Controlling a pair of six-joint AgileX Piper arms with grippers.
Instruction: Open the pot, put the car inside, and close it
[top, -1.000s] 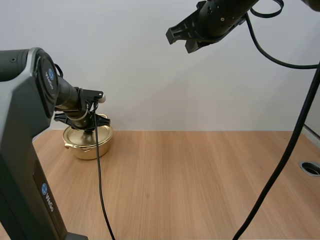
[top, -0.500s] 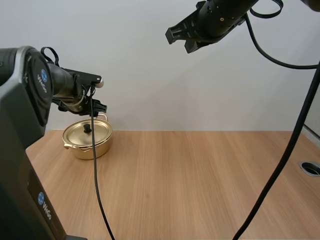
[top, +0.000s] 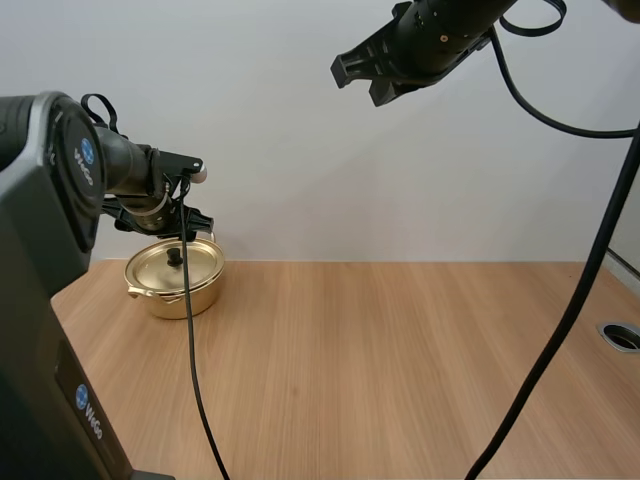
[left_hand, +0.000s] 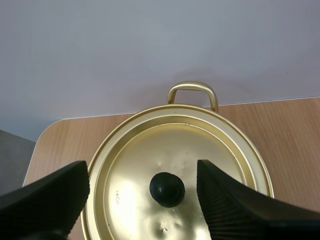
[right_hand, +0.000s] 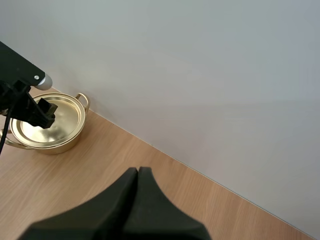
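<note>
A gold pot (left_hand: 192, 90) sits on a wooden table (top: 400, 360), directly below the left gripper (left_hand: 142, 175), with its lid (left_hand: 200, 150) in place and sitting level inside the rim. The left gripper hangs above the lid with its two black fingers (left_hand: 225, 200) spread wide apart, holding nothing, one on either side of the small black knob (left_hand: 167, 189) at the lid's centre. The knob lies between the fingers but somewhat nearer one finger than the other, and the fingertips are clear of the lid. The right gripper (right_hand: 137, 172) is raised high and well away from the pot, its fingers pressed together on nothing. The lid being on, the pot has just been closed, and the left gripper has let go of the lid and risen. To finish well, the left gripper should move up and away without pressing on the thin lid. It should keep its fingers clear of the knob, so the lid does not tilt, catch the rim or drag the light pot along.
</note>
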